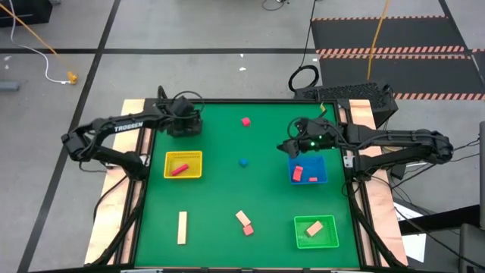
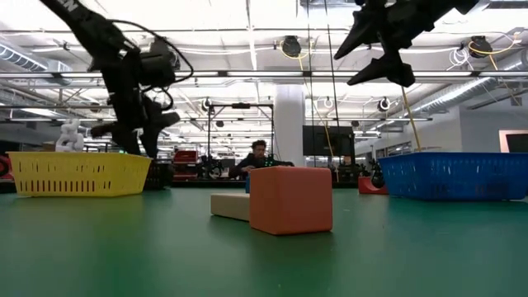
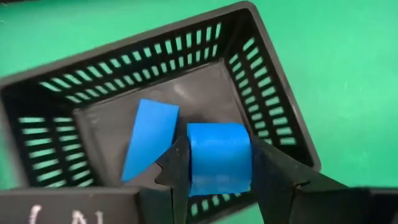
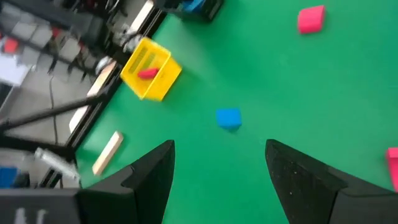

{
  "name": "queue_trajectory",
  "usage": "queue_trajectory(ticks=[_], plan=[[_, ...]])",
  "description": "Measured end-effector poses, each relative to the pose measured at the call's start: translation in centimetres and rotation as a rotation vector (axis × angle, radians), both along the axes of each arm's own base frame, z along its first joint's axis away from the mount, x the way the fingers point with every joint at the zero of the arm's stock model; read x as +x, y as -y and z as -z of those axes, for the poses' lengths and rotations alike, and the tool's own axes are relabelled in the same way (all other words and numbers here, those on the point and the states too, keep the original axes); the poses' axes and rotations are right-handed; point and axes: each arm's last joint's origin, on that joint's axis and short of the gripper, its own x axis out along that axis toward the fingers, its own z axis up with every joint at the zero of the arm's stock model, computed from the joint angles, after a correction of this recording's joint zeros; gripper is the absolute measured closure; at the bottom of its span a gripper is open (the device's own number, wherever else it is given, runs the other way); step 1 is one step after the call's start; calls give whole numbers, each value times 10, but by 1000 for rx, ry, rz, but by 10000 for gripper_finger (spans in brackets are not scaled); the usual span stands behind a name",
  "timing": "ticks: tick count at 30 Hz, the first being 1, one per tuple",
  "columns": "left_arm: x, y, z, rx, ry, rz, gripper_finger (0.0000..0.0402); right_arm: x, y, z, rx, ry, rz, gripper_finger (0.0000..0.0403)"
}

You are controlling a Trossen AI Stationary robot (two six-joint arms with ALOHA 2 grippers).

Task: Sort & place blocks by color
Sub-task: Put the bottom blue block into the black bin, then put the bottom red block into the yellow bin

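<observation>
My left gripper is at the table's far left, over a black basket, and is shut on a blue block. A second blue, wedge-shaped block lies on the basket's floor. My right gripper hovers open above the table near the blue tray, touching nothing. Loose on the green table are a red block, a blue block, a tan bar, and a tan and a pink block lying together. My left gripper pinches the blue block between its two fingers, one on each opposite side face. The fingers come from above, pointing down. The block sits over the basket's opening; whether it touches the basket's floor I cannot tell.
The yellow tray holds one red block. The blue tray holds two red blocks. The green tray holds a tan block. Bare green surface lies between the trays. A person sits beyond the far edge.
</observation>
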Motion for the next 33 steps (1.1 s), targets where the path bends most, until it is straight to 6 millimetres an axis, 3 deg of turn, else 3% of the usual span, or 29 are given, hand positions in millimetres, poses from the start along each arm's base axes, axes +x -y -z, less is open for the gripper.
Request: queue_trajectory(ticks=[2, 5, 9, 13, 20, 27, 33], plan=[[-1, 1, 8, 5, 30, -16, 260, 0, 2, -1, 26, 15, 32, 161], [-1, 2, 13, 20, 57, -19, 207, 0, 2, -1, 65, 21, 63, 161], [-1, 1, 12, 31, 65, -13, 154, 0, 2, -1, 67, 21, 64, 161], [-3, 3, 2, 75, 94, 9, 133, 0, 2, -1, 66, 21, 62, 161], [-9, 25, -41, 240, 246, 107, 132, 0, 2, -1, 67, 21, 59, 161], [-14, 69, -75, 224, 511, 247, 159, 0, 2, -1, 67, 21, 59, 161], [-8, 109, -87, 156, 649, 400, 178, 0, 2, -1, 67, 21, 59, 161]])
